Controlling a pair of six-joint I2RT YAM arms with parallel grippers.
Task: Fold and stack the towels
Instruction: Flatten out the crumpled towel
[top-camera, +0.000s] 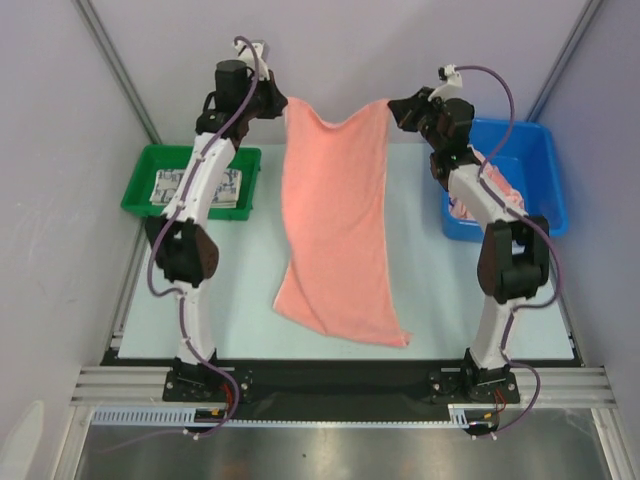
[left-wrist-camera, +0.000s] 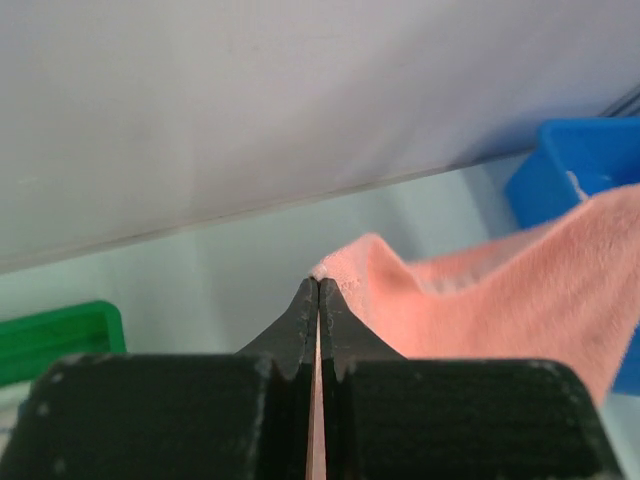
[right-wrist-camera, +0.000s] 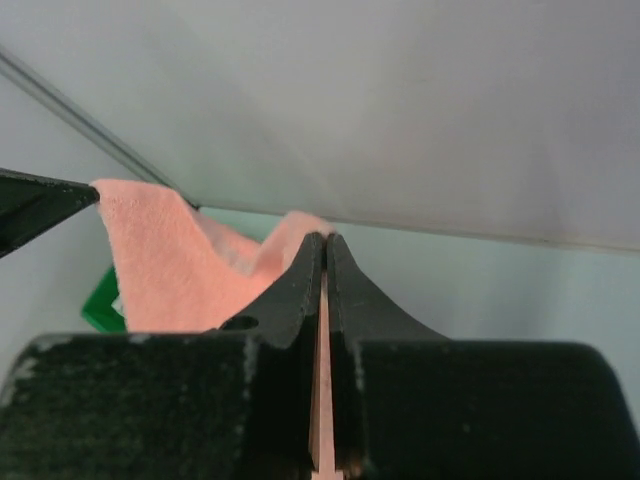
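A salmon-pink towel (top-camera: 335, 220) hangs spread out between both arms, lifted at the back of the table. Its lower end rests on the table near the front (top-camera: 345, 320). My left gripper (top-camera: 283, 104) is shut on the towel's upper left corner (left-wrist-camera: 335, 268). My right gripper (top-camera: 392, 106) is shut on its upper right corner (right-wrist-camera: 305, 225). The top edge sags between the two corners. A folded white towel with blue-grey pattern (top-camera: 196, 188) lies in the green tray. More towels, peach and white (top-camera: 500, 185), lie in the blue bin behind the right arm.
The green tray (top-camera: 150, 160) stands at the left edge of the table. At the right edge stands the blue bin (top-camera: 545, 170). Grey walls close in behind and on both sides. The arm bases (top-camera: 200, 380) sit at the near edge.
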